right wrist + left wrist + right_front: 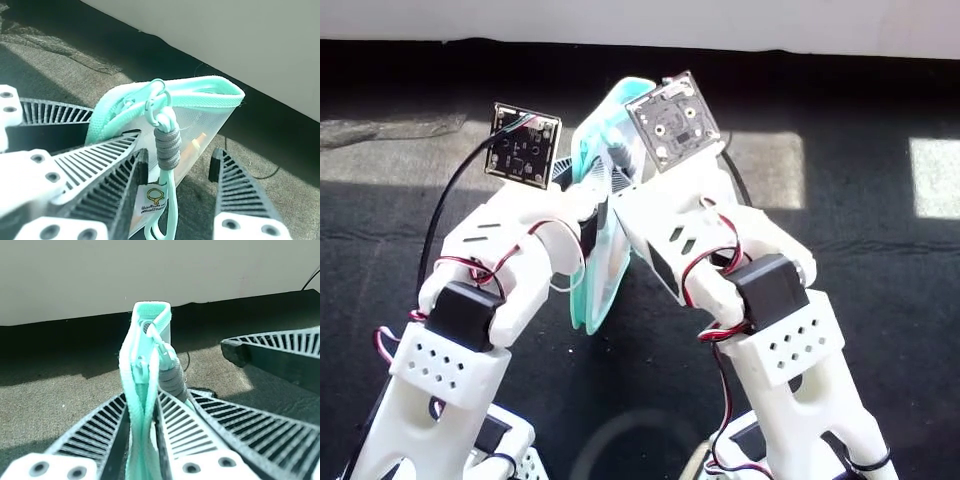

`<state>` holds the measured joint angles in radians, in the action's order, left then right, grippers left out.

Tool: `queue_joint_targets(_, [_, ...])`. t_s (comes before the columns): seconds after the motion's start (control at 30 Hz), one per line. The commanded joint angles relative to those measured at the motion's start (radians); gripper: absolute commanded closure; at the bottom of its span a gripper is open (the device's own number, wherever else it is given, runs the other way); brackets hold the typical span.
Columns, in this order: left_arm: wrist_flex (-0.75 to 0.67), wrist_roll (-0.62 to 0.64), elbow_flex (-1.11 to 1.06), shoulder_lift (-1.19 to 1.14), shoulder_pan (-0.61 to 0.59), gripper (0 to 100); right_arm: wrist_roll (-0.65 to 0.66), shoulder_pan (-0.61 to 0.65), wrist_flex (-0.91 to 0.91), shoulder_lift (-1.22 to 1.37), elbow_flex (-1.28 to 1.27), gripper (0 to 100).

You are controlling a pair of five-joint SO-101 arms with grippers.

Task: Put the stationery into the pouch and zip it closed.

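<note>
From above, a dark table with bright sun patches lies below, and a white wall stands behind. The two arms lean together and hide much of the mint-green pouch, which is held up between them on its edge.

In the left wrist view, the left gripper pinches the pouch's thin edge between its ribbed fingers. The right gripper is just beside it, with its fingers spread wide.

In the right wrist view, the pouch sits between the spread fingers. A grey-wrapped cord hangs from the zip pull, in front of the see-through side. Something orange shows inside.
</note>
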<state>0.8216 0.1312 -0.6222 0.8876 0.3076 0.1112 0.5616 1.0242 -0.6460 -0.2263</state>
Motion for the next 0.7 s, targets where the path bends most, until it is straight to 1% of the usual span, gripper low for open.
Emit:
queue_joint_targets(0.0, [0.006,-0.009,0.004,0.016,0.005,98,-0.006,0.005,-0.016,0.048,0.005,79.2])
queue_joint_targets(0.07, [0.006,-0.009,0.004,0.016,0.005,98,-0.006,0.005,-0.019,0.09,0.013,79.2])
queue_joint_targets(0.2, [0.035,-0.009,0.008,0.016,0.007,98,-0.006,0.005,-0.108,0.15,0.015,79.2])
queue_joint_targets(0.37, [0.037,-0.009,0.005,0.016,0.007,98,-0.006,0.002,-0.193,0.205,0.015,79.2])
queue_joint_targets(0.53, [0.049,-0.009,0.007,0.019,0.007,98,-0.006,-0.056,-0.232,0.217,0.018,79.2])
queue_joint_targets(0.67, [0.049,-0.009,0.005,0.016,0.007,98,-0.005,-0.059,-0.228,0.205,0.071,79.2])
